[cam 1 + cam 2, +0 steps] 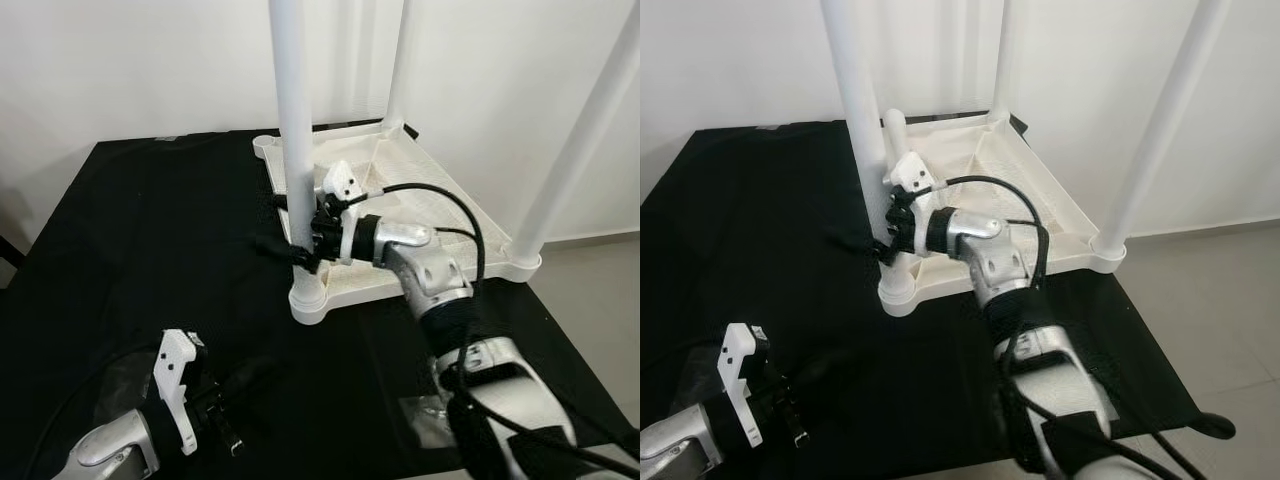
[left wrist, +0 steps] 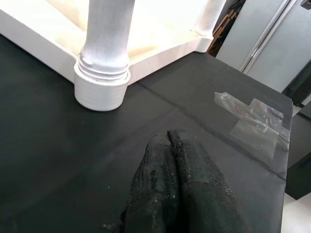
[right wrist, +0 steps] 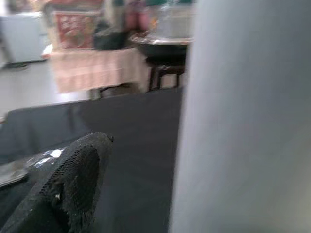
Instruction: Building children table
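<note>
A white children's table (image 1: pixel 425 185) lies upside down on a black cloth, its legs pointing up. The nearest leg (image 1: pixel 293 120) stands in a corner socket (image 1: pixel 308 297). My right gripper (image 1: pixel 288 250) reaches to this leg just above the socket, with its black fingers on either side of it. In the right wrist view one finger (image 3: pixel 73 184) stands apart from the pale leg (image 3: pixel 248 116), so the gripper is open. My left gripper (image 1: pixel 228 425) hovers low over the cloth in front of the table, its fingertips (image 2: pixel 167 145) pressed together on nothing.
The black cloth (image 1: pixel 150 230) covers the whole work surface, and a white wall stands behind it. Two more legs (image 1: pixel 580 140) rise at the right and back corners. A patch of clear tape (image 2: pixel 252 121) sticks to the cloth near the front right edge, beyond which lies grey floor.
</note>
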Robot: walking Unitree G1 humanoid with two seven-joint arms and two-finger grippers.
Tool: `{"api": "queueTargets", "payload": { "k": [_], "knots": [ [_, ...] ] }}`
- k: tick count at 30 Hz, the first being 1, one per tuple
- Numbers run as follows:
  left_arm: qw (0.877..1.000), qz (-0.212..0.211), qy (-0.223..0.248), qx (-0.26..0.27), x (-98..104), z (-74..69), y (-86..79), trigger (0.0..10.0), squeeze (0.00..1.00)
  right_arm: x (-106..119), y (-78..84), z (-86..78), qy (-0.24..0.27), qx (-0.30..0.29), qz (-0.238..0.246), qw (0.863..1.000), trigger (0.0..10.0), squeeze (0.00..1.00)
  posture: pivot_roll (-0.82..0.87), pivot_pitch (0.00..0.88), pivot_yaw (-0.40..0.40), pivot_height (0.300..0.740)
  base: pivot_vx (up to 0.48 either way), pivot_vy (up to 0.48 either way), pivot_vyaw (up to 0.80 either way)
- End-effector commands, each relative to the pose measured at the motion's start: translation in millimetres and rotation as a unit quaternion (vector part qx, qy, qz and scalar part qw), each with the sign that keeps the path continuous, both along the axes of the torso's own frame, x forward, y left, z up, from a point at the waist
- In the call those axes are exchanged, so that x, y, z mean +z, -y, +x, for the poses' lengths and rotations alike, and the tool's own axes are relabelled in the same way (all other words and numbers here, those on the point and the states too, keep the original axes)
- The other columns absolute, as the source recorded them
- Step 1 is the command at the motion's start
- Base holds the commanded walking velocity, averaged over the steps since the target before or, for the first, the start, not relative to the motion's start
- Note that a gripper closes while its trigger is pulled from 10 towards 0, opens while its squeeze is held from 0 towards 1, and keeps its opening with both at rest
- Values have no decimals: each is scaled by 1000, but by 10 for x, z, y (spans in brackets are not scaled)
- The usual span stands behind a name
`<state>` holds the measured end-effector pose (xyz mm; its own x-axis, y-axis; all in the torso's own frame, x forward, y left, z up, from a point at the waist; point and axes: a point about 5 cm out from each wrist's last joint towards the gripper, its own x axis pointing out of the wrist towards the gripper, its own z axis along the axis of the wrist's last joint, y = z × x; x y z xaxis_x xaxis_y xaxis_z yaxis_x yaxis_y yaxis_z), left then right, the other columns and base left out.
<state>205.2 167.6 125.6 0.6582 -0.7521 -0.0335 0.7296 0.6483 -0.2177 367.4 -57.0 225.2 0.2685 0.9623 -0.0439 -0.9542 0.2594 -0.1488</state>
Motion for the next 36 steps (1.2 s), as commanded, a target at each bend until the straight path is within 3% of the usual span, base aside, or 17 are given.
{"api": "queueTargets", "payload": {
  "k": [1, 4, 5, 6, 14, 21, 22, 23, 24, 25, 26, 27, 29, 33, 34, 35, 36],
  "knots": [
    [1000, 6, -4, -2, -34, -7, -4, 10000, 0, 8, -19, 28, -2, 10, -3, 1000, 10000, 0, 7, 38, 9, 740, 0, 0, 0],
    [1000, 6, -4, -1, -42, -6, -2, 10000, 0, -30, -20, 63, -23, 12, -4, 1000, 10000, 0, 8, 34, 9, 740, 0, 0, 0],
    [1000, 6, -4, -2, -43, -5, -1, 10000, 0, -52, -22, 70, -31, 13, -6, 999, 706, 0, 9, 33, 9, 740, 0, 0, 0],
    [1000, 6, -5, -2, -45, -6, 0, 10000, 0, -72, -19, 67, -37, 21, -8, 999, 0, 0, 10, 32, 10, 740, 0, 0, 0],
    [1000, 5, -6, -4, -48, -13, 6, 10000, 0, -108, 51, 68, -42, 33, -5, 999, 0, 0, 5, 34, 11, 740, 0, 0, 0],
    [1000, 3, -4, -4, -35, -24, 14, 10000, 0, -199, 179, 101, -20, -20, -11, 1000, 0, 0, 8, 43, 9, 740, 0, 0, 0],
    [1000, 3, -4, -4, -22, -42, 4, 10000, 0, -484, 129, 89, -33, -194, -21, 980, 0, 0, 12, 72, 0, 740, 0, 0, 0],
    [1000, 3, -4, -4, -11, -56, -4, 10000, 0, -666, 164, 40, -34, -330, -31, 943, 0, 0, 12, 72, 0, 740, 0, 0, 0],
    [1000, 3, -4, -4, -11, -56, -4, 10000, 0, -666, 164, 40, -34, -330, -31, 943, 0, 0, 12, 72, 0, 740, 0, 0, 0],
    [1000, 3, -4, -4, 2, -69, -14, 10000, 0, -876, 104, -229, -61, -377, -30, 924, 0, 0, 20, 87, 13, 740, 0, 0, 0],
    [1000, 4, -5, -5, 11, -77, -20, 10000, 0, -964, 73, -434, -83, -395, -24, 915, 0, 0, 20, 87, 13, 740, 0, 0, 0],
    [1000, 6, -6, -6, 10, -84, -29, 10000, 0, -966, -10, -581, -92, -371, -7, 924, 0, 0, 12, 95, 27, 740, 0, 0, 0],
    [1000, 7, -7, -7, 8, -89, -37, 10000, 0, -962, -69, -670, -97, -354, -1, 930, 0, 0, 6, 93, 28, 740, 0, 0, 0],
    [1000, 5, -9, -9, 6, -93, -36, 10000, 0, -945, -80, -653, -88, -347, -3, 934, 0, 0, -4, 90, 29, 740, 0, 0, 0],
    [1000, 6, -11, -14, 6, -92, -28, 10000, 0, -900, -101, -525, -68, -333, -18, 940, 4235, 0, 14, 88, 18, 740, 0, 0, 0],
    [1000, 6, -10, -12, 6, -90, -26, 10000, 0, -881, -102, -457, -61, -329, -26, 942, 9961, 0, 15, 88, 17, 740, 0, 0, 0],
    [1000, 6, -10, -12, 6, -90, -26, 10000, 0, -881, -102, -457, -61, -329, -26, 942, 9961, 0, 15, 88, 17, 740, 0, 0, 0]
  ]
}}
